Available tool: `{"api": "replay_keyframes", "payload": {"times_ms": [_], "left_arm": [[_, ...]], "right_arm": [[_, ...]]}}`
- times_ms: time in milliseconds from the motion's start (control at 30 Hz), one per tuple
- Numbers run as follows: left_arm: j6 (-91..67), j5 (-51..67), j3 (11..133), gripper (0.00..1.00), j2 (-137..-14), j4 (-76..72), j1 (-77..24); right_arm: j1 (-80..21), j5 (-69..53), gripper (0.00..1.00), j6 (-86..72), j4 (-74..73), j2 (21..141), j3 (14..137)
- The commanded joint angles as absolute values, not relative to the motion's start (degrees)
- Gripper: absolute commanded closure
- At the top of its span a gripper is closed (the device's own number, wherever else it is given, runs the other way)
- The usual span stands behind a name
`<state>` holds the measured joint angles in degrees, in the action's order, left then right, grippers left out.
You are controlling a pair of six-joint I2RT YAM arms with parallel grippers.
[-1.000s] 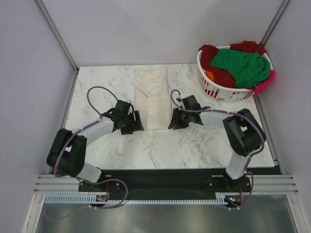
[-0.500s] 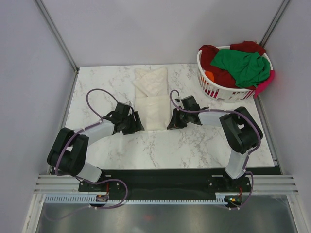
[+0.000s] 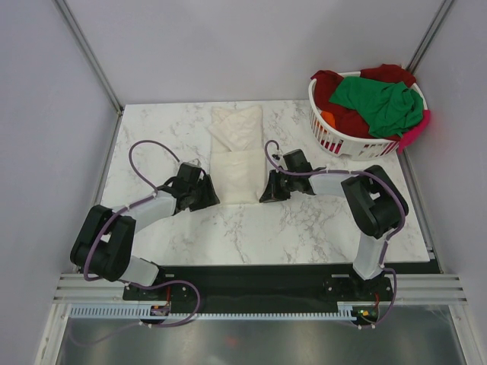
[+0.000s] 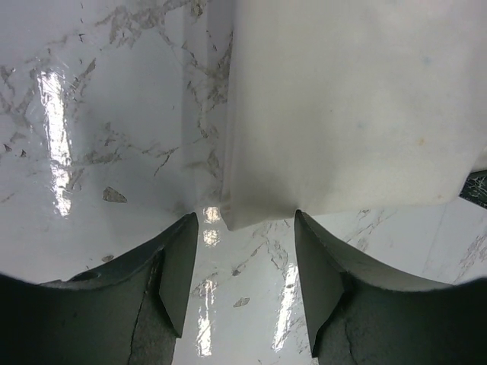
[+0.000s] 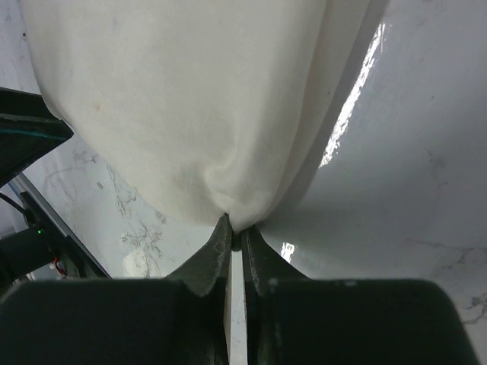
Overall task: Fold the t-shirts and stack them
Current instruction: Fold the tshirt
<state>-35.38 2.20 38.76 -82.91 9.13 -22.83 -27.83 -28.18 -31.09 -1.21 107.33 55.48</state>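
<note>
The cream t-shirt (image 3: 236,152) lies folded into a long, narrow strip in the middle of the marble table (image 3: 319,228), running away from the arms. The left gripper (image 4: 245,228) sits low at the strip's near left corner with its jaws spread apart; the cloth's corner lies just ahead of the gap, not pinched. The right gripper (image 5: 236,232) is at the near right corner, jaws pressed tight on a fold of the cream cloth. At the far right, a white basket (image 3: 338,144) holds a green t-shirt (image 3: 380,103) on top of a dark red t-shirt (image 3: 350,122).
</note>
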Motion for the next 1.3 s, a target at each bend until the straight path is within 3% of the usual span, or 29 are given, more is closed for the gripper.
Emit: {"api": "replay_keyframes", "payload": {"times_ms": [0,200,300,600,867,1133,1267], "left_arm": [[-36.7,0.4,39.2,0.39,-82.7,5.8,-22.5],[-36.2,0.2,39.5,0.43,-82.7,5.0,-22.5],[-35.9,0.2,39.6,0.5,-83.8,4.1,-22.5],[-35.9,0.2,39.3,0.97,-88.7,1.3,-22.5],[-37.4,5.2,36.7,0.98,-80.4,3.2,-22.7],[-40.0,13.9,30.8,0.98,-68.1,10.7,-26.4],[-45.2,12.5,28.5,0.98,-61.3,15.2,-31.7]], "right_arm": [[-28.3,-23.6,0.91,-27.7,-5.9,111.5,54.3],[-28.2,-23.6,0.92,-27.2,-5.9,112.5,54.4],[-28.2,-23.8,0.92,-27.1,-5.9,113.2,54.5],[-28.2,-24.1,1.0,-26.4,-6.1,113.7,54.5],[-28.2,-23.6,1.0,-26.1,-7.8,107.9,50.9],[-28.7,-22.9,1.0,-26.7,-11.6,93.8,42.2],[-29.7,-22.2,1.0,-28.3,-15.9,82.7,39.0]]}}
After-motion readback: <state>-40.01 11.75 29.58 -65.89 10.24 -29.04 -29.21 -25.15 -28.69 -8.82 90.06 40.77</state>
